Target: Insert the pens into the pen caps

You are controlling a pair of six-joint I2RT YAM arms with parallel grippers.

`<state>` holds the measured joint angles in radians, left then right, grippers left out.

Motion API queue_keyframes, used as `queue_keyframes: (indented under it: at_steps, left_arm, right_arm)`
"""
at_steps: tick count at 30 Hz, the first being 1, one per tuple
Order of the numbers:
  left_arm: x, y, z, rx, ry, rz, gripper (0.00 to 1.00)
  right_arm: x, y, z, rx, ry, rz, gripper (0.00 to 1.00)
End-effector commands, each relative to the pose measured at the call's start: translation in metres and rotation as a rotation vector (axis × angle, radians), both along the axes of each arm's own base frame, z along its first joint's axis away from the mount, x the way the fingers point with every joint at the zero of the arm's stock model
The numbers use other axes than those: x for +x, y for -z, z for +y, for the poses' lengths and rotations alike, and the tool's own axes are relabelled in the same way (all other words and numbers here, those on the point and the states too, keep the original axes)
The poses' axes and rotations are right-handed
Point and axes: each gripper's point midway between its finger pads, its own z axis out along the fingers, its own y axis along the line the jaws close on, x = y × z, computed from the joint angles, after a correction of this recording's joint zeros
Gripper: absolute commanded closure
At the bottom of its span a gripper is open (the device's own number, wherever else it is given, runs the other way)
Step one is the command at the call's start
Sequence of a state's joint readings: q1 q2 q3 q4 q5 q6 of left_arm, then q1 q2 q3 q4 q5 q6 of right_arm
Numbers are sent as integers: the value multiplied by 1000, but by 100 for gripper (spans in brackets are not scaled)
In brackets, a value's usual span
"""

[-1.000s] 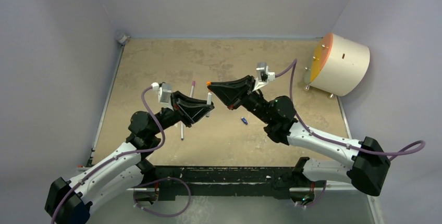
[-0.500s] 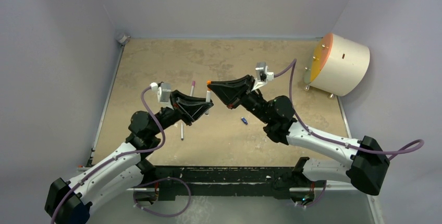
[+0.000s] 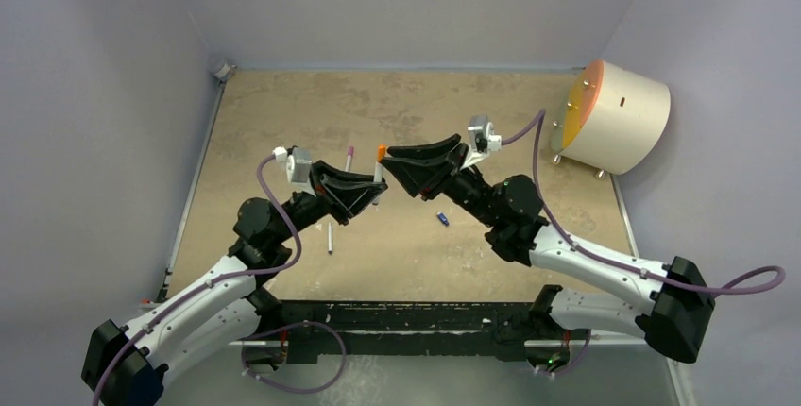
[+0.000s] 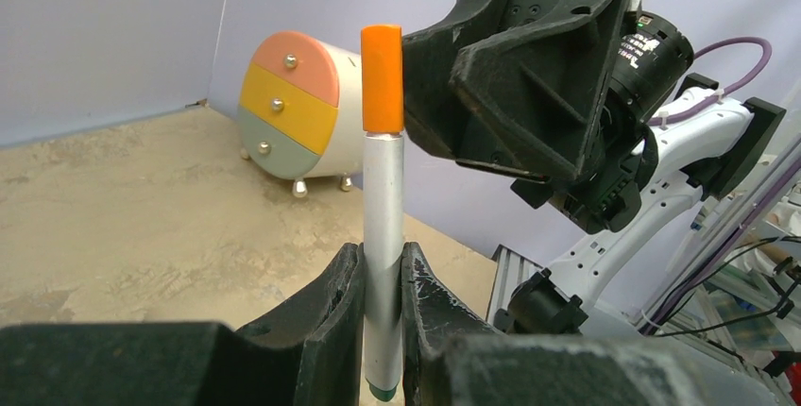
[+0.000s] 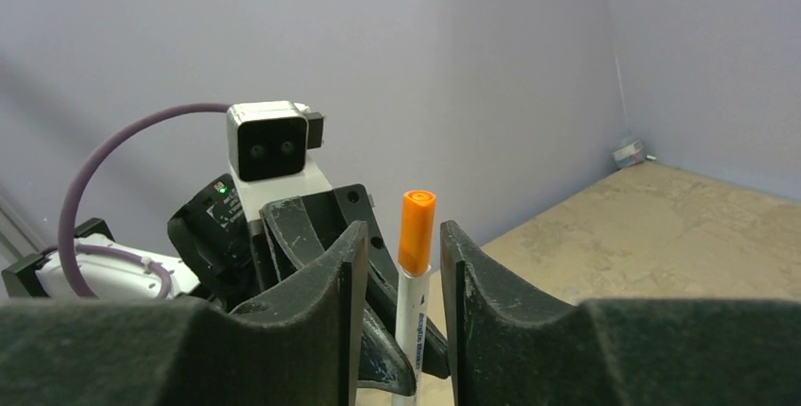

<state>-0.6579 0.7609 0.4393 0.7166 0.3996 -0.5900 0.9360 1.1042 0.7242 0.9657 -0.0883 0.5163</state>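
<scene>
My left gripper (image 3: 376,194) (image 4: 383,260) is shut on a white-grey pen (image 4: 383,198) (image 3: 379,174), holding it upright above the table's middle. An orange pen cap (image 4: 382,77) (image 5: 416,231) (image 3: 382,152) sits on the pen's top end. My right gripper (image 5: 403,236) (image 3: 389,162) is open, with a finger on each side of the capped end and a gap both ways. A second pen (image 3: 349,160) with a pink end lies on the table behind the left gripper. A third pen (image 3: 330,236) lies in front of it. The blue pen cap (image 3: 441,219) lies under the right arm.
A round white drawer unit (image 3: 614,115) (image 4: 298,113) with orange, yellow and green fronts stands at the table's far right. Purple walls close in the left, back and right sides. A small grey object (image 3: 224,70) sits in the far left corner.
The right gripper has opened and let go of the orange cap, which now stays on the pen in the left gripper. The right arm has shifted slightly right. The left gripper has kept its grip.
</scene>
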Motion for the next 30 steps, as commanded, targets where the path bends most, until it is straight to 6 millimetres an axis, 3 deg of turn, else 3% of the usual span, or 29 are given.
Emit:
queue_keyframes:
  at_steps: [1, 5, 14, 21, 25, 30]
  left_arm:
    - [-9, -25, 3, -48, 19, -76, 100]
    - [-14, -23, -2, -37, 64, -76, 100]
    - [-38, -33, -12, -75, 230, -107, 100]
    - [-49, -38, -12, -89, 286, -124, 100]
    - [-49, -35, -15, -83, 300, -118, 100]
    - [-49, -34, -17, -87, 316, -115, 100]
  right_arm:
    - [-11, -36, -18, 55, 24, -86, 63]
    - [-12, -44, -27, 59, 53, -88, 61]
    - [-11, -46, -16, -15, 31, -109, 66]
    - [-17, -51, -18, -37, 22, -140, 53]
    - [-27, -62, -20, -59, -10, -184, 52]
    - [-37, -62, -12, -90, -78, -208, 52]
